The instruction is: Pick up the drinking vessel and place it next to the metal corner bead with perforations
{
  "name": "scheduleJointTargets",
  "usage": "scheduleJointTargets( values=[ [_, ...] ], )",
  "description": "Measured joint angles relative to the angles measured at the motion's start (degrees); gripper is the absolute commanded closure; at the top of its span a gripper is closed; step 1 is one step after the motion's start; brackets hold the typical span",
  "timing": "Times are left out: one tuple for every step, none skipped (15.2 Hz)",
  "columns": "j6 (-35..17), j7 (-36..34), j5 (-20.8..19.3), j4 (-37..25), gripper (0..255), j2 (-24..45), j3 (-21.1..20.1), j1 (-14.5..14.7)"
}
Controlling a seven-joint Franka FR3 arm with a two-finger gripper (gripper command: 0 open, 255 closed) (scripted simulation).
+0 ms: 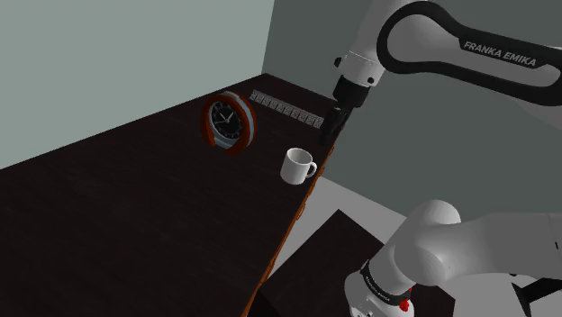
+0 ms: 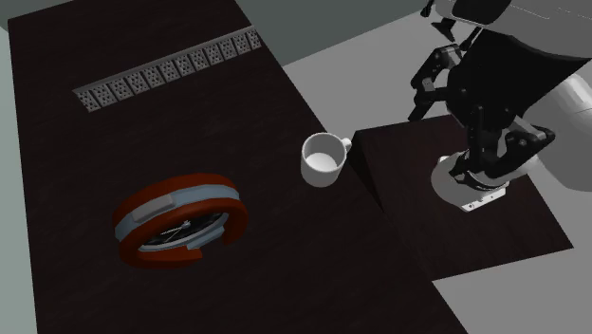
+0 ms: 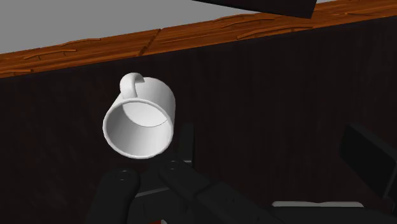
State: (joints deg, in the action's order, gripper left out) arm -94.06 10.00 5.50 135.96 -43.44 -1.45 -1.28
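Observation:
A white mug [image 1: 297, 166] stands upright on the dark table [image 1: 135, 225] near its wooden edge, handle toward the edge. The grey perforated corner bead [image 1: 285, 111] lies flat along the table's far end. My black gripper [image 1: 334, 128] hangs in the air above the table's edge, beyond the mug and apart from it. In the second exterior view the gripper [image 2: 429, 99] is to the right of the mug [image 2: 323, 159], and the bead [image 2: 171, 71] lies at the upper left. In the wrist view the mug [image 3: 141, 114] sits off to one side of the open, empty fingers [image 3: 186, 143].
A round clock with a red-brown rim [image 1: 228, 122] stands tilted apart from mug and bead, also seen as the clock [image 2: 178, 220]. The table's wooden edge [image 3: 159, 41] runs close by the mug. My stand [image 2: 455, 218] sits beside the table.

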Motion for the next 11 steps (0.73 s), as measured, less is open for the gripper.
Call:
scheduleJointTargets(
  values=[
    [0.00,0.00,0.00,0.00,0,0.00,0.00,0.00],
    [-0.99,0.29,-0.19,0.59,0,0.47,0.05,-0.05],
    [-2.24,0.78,-0.52,1.32,0,1.05,0.22,-0.16],
    [-3.94,1.11,-0.75,2.39,0,1.75,0.18,-0.19],
    [-5.76,1.67,-1.14,2.82,0,3.20,0.34,-0.32],
    [-7.78,2.17,-1.48,3.26,0,4.86,0.45,-0.43],
    [-9.38,2.86,-1.94,4.15,0,5.60,0.75,-0.64],
    [-11.22,3.34,-2.30,4.85,0,6.79,0.88,-0.76],
    [-13.07,3.59,-2.57,5.47,0,8.03,0.82,-0.79],
    [-14.81,4.31,-3.07,5.22,0,10.03,1.16,-1.04],
    [-16.75,4.73,-3.43,6.07,0,11.16,1.28,-1.18]
  ],
)
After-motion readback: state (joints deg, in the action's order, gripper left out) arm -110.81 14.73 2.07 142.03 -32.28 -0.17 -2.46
